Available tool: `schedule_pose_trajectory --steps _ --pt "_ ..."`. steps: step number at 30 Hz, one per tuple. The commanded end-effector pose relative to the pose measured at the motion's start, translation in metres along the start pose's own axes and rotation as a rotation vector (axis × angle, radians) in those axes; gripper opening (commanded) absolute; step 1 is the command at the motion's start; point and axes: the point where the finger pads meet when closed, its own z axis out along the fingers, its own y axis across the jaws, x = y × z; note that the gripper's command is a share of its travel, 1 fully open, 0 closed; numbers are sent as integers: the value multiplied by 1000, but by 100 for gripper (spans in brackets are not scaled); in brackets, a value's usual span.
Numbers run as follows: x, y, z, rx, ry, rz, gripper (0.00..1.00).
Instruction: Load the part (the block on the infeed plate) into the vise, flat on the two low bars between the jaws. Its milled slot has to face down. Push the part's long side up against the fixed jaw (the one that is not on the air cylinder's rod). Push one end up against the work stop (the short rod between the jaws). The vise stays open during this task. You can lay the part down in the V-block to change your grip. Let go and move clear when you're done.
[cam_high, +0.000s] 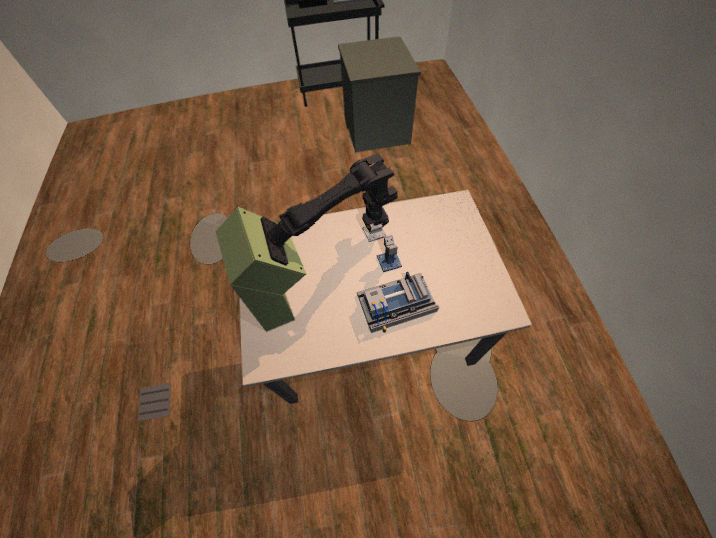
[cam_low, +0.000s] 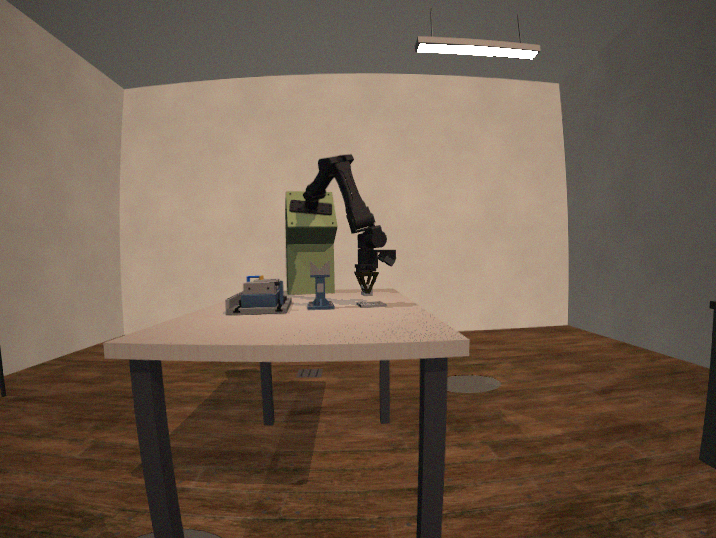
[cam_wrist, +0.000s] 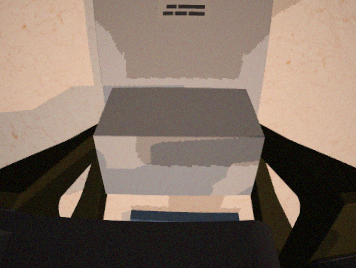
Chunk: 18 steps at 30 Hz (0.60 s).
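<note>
Arm: a dark jointed arm (cam_high: 324, 202) reaches from a green box (cam_high: 254, 260) at the desk's edge and bends straight down over the far part of the desk (cam_high: 463, 260).
Tool: the tool (cam_low: 365, 284) points downward, its two dark fingers closed on the short ends of the block — it is holding the block.
Block: a grey rectangular block (cam_wrist: 176, 142) sits between the fingers, above the plate; its near face shows a darker band along its length. In the side view it hangs just clear of the plate.
Plate: a flat grey plate (cam_wrist: 182, 29) with a screw at each far corner lies on the desk, directly under the block.
Stand: a grey V-shaped rest on a blue foot (cam_high: 391, 249) stands just beside the plate.
Vise: a blue and grey vise (cam_high: 396, 300) sits nearer the desk's front edge, its jaws apart.
</note>
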Motion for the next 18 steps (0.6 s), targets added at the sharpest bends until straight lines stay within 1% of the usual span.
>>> schedule_pose_trajectory --steps 1,9,11,18 --pt "-7 1 -22 -5 -13 -3 0" --pt "-6 2 -51 -4 -12 -3 0" --pt "-6 2 -51 -4 -12 -3 0" --pt "-5 2 -79 -4 -11 -3 0"
